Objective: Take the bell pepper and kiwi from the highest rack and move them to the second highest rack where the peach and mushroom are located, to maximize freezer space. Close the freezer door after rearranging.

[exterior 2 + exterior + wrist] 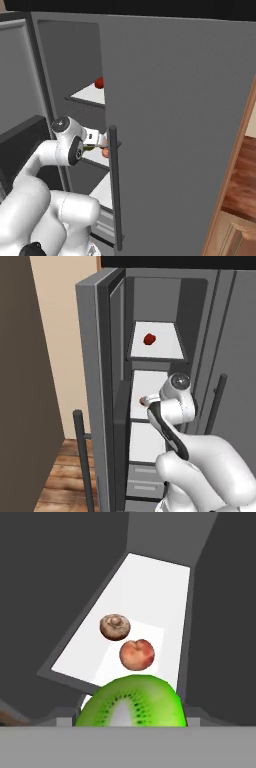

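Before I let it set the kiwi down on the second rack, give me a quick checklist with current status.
1. Kiwi at the hand: ok, it fills the bottom of the hand view.
2. Grip firmness: cannot tell, the fingers are hidden behind the fruit.
3. Free spot on the rack: ok, bare white shelf beyond the mushroom and peach.
4. Peach in the path: not ok, it sits directly ahead of the kiwi.
5. Pepper on the top rack: not ok, not yet moved.
6. Freezer door open: ok.
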Tool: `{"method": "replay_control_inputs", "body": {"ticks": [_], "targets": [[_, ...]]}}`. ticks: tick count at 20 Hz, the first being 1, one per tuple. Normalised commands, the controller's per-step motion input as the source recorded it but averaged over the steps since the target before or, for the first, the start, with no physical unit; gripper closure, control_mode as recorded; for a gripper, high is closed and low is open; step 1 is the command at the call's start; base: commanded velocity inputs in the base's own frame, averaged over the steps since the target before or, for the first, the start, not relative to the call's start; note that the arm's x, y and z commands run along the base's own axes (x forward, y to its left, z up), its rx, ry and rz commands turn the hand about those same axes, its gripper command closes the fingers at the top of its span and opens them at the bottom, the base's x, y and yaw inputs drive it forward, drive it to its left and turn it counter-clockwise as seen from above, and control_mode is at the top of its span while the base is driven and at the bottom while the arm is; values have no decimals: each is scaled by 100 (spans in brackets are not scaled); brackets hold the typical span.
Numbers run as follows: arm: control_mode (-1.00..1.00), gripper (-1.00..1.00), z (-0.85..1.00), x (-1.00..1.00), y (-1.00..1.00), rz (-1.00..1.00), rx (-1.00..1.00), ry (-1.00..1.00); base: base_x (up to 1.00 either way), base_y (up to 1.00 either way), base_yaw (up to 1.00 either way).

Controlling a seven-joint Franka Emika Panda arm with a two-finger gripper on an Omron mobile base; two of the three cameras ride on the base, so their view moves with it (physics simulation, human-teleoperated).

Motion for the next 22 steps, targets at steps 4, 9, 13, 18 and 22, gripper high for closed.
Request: {"method": "replay_control_inputs", "body": {"ticks": [4,9,13,18,22], "targets": [[-100,100,-36,62,0,6,0,4,0,0,0],[-100,100,-26,60,0,5,0,1,0,0,0],[-100,100,-15,54,0,1,0,0,0,0,0],[-100,100,-22,47,0,0,0,3,0,0,0],[-100,100,-24,48,0,0,0,5,0,0,0]]}}
